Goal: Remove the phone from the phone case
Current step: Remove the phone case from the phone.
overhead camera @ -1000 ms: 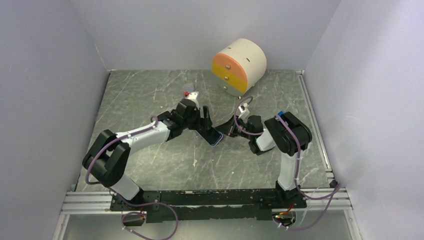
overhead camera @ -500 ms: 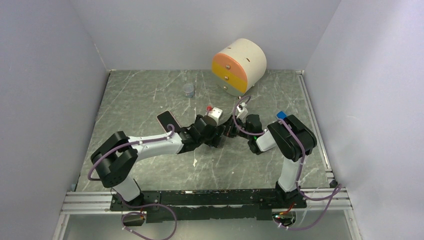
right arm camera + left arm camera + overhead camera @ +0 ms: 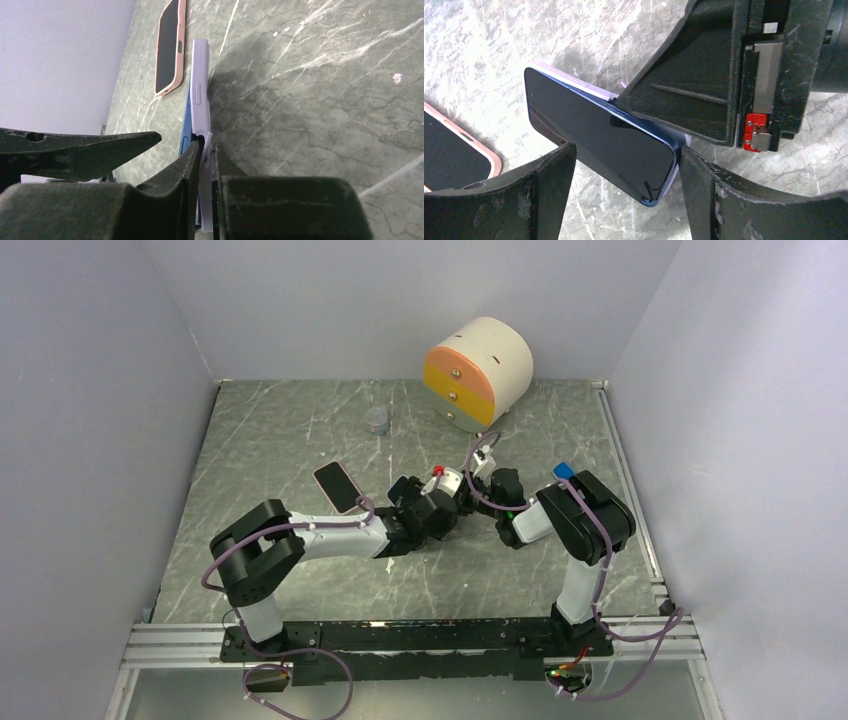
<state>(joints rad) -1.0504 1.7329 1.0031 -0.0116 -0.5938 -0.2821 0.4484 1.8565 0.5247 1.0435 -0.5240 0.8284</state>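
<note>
A blue phone (image 3: 599, 135) with a dark screen sits in a lilac case (image 3: 199, 85) and is held on edge above the table. My right gripper (image 3: 207, 165) is shut on the case's edge, with the phone's blue rim (image 3: 187, 125) just left of its fingers. My left gripper (image 3: 626, 200) is open and straddles the phone's free end. Its right finger (image 3: 734, 200) touches the phone's corner; its left finger (image 3: 524, 190) is apart from it. In the top view the two grippers meet mid-table, left (image 3: 440, 512) and right (image 3: 462, 502), and hide part of the phone.
A second phone in a pink case (image 3: 338, 486) lies flat on the table left of the grippers and also shows in the right wrist view (image 3: 170, 45). A round cream drawer unit with orange and yellow fronts (image 3: 478, 370) stands at the back. A small cup (image 3: 376, 420) stands nearby.
My left gripper has swung right and nearer, up to the phone held by the right gripper. The pink-cased phone is now uncovered on the table. The right arm has barely moved.
</note>
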